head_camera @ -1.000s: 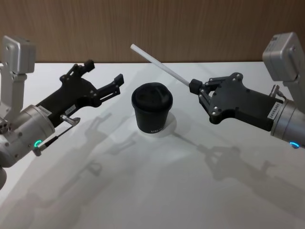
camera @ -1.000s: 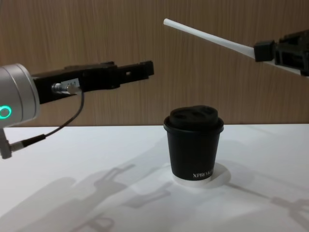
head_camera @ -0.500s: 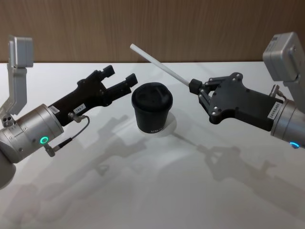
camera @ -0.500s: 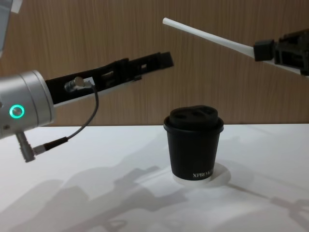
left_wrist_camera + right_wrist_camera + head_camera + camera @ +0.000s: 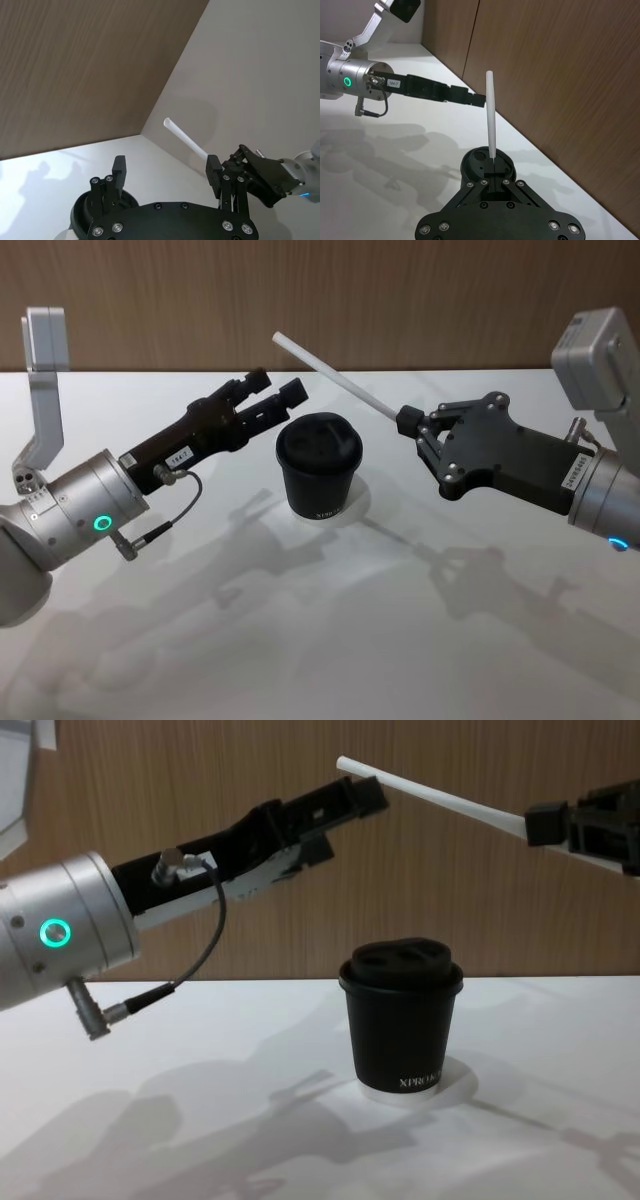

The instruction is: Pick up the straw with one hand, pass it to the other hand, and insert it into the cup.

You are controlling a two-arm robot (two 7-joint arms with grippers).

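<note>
The white-labelled black left gripper (image 5: pixel 280 387) swung up, fingers parted, close to the long white plastic straw (image 5: pixel 335 375). The black right gripper (image 5: pixel 408 423) pinched its end above the black lidded paper cup (image 5: pixel 320 475); handover looked imminent.

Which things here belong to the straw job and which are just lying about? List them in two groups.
Belong to the job: the straw, pinched at one end by the right gripper; the left gripper, open, close to the straw; the cup, lidded, on the table.
Just there: the table; the wooden wall behind.
</note>
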